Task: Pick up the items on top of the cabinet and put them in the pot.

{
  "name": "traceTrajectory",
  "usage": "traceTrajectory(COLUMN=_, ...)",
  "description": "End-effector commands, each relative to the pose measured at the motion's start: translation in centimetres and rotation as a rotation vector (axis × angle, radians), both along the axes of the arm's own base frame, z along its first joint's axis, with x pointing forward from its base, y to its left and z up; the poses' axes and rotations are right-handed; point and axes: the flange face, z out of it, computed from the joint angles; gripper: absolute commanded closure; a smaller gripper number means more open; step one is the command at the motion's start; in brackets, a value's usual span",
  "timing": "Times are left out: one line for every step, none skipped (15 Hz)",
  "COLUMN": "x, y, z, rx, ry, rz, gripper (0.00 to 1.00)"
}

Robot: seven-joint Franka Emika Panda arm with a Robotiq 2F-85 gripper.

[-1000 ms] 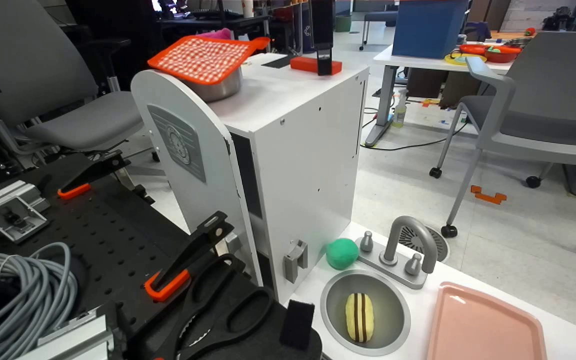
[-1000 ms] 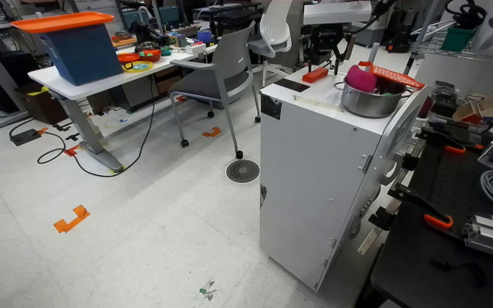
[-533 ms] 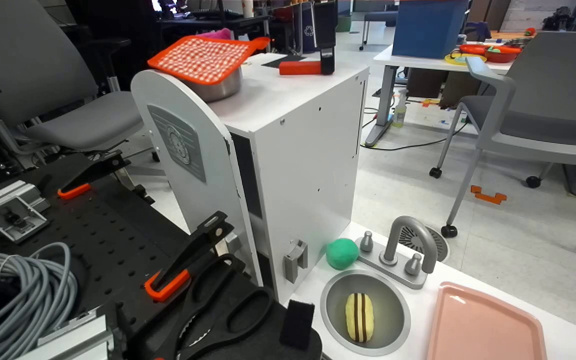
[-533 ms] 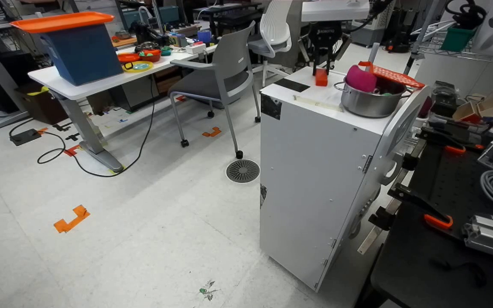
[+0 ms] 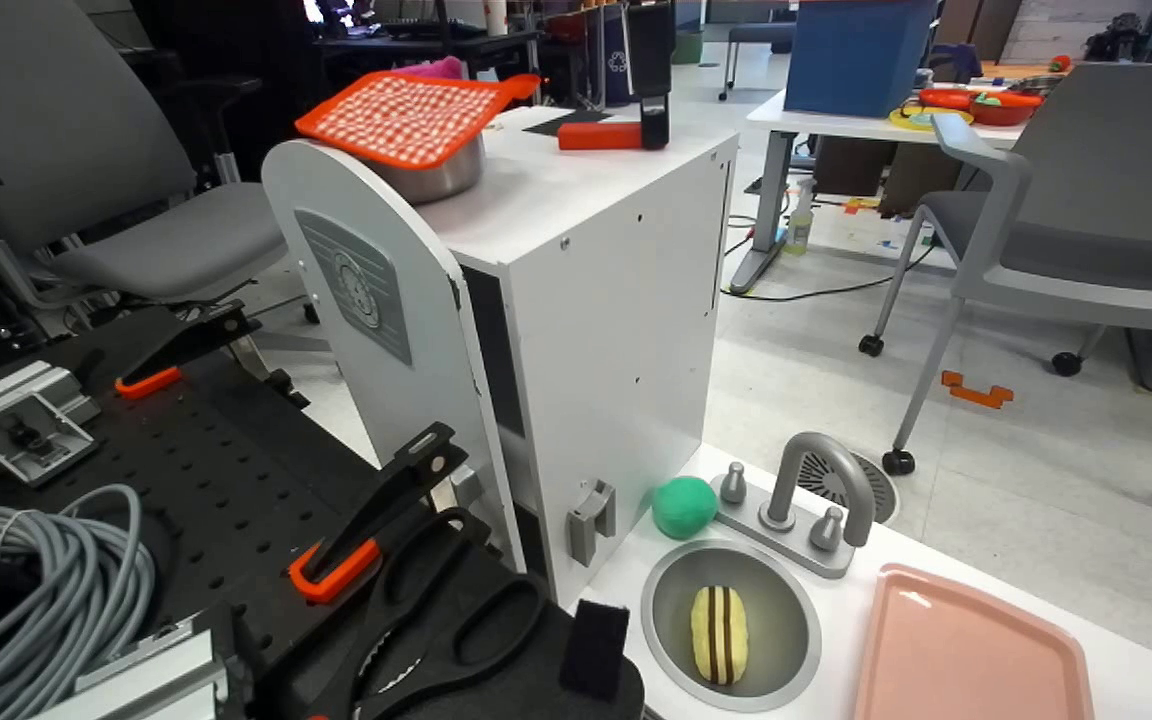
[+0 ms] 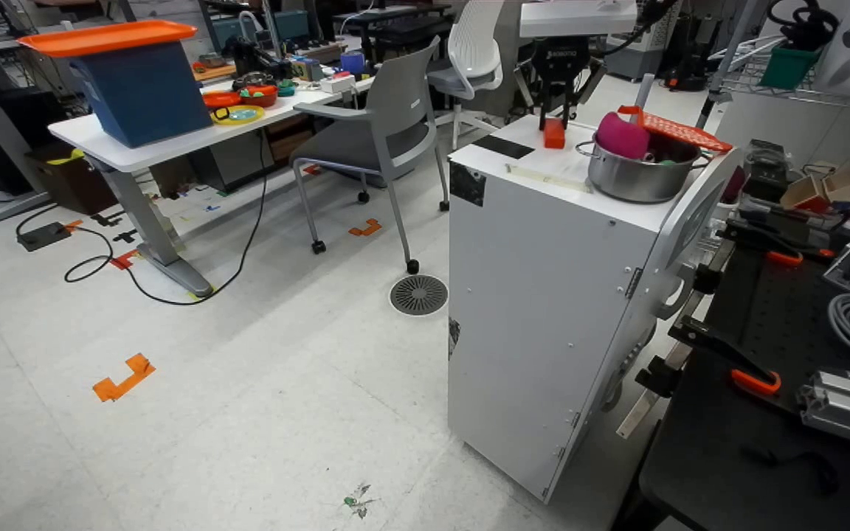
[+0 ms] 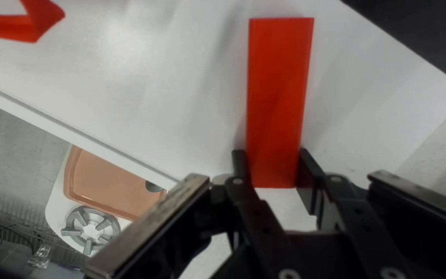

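On top of the tall white boxy cabinet point(image 5: 626, 310), at the end with its white rounded-top side panel point(image 5: 431, 335), stands one round shiny steel pot point(image 6: 639, 184). It contains one magenta-pink rounded soft lump point(image 6: 621, 136), rising above the rim, and a small green thing point(image 6: 666, 162), mostly hidden. One flat orange-red checked square point(image 5: 414, 115) lies tilted over the pot, covering part of its mouth.

I have hold of one red rectangular block point(image 7: 277, 97) on the cabinet's top, well apart from the panel: my pincer point(image 7: 274, 166) is partly closed, its two black fingers point(image 7: 241, 166) against the block's long sides.

Beside the cabinet, on a white tabletop point(image 5: 843, 640), one round grey basin point(image 5: 781, 640) contains one yellow oval piece with dark stripes point(image 5: 719, 635). One green ball point(image 5: 685, 507) sits just beside the cabinet; one pale pink tray point(image 5: 976, 650) lies farther from it. Next to the cabinet's panel, a black perforated tabletop point(image 5: 236, 480) carries two black clamps with orange tips point(image 5: 388, 503) and one coil of grey cable point(image 5: 86, 570).
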Motion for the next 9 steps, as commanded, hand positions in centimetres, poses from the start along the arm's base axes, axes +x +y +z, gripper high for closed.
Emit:
traceTrajectory(x=-1.0, y=0.2, z=1.7, rx=0.002, ry=0.005, rz=0.038, gripper=0.92)
traceTrajectory(x=-1.3, y=0.2, z=2.2, rx=0.002, ry=0.008, rz=0.057, gripper=0.92)
traceTrajectory(x=-1.7, y=0.2, z=2.7, rx=0.002, ry=0.012, rz=0.082, gripper=0.92)
traceTrajectory(x=-2.2, y=0.3, z=3.5, rx=0.006, ry=0.016, rz=0.115, gripper=0.92)
traceTrajectory(x=-2.7, y=0.3, z=4.2, rx=0.010, ry=0.018, rz=0.145, gripper=0.92)
traceTrajectory(x=-3.3, y=0.5, z=5.1, rx=0.018, ry=0.024, rz=0.186, gripper=0.92)
traceTrajectory(x=-3.9, y=0.5, z=5.9, rx=0.023, ry=0.031, rz=0.228, gripper=0.92)
traceTrajectory(x=-4.6, y=0.7, z=6.8, rx=0.031, ry=0.035, rz=0.276, gripper=0.92)
traceTrajectory(x=-5.2, y=0.8, z=7.5, rx=0.033, ry=0.036, rz=0.320, gripper=0.92)
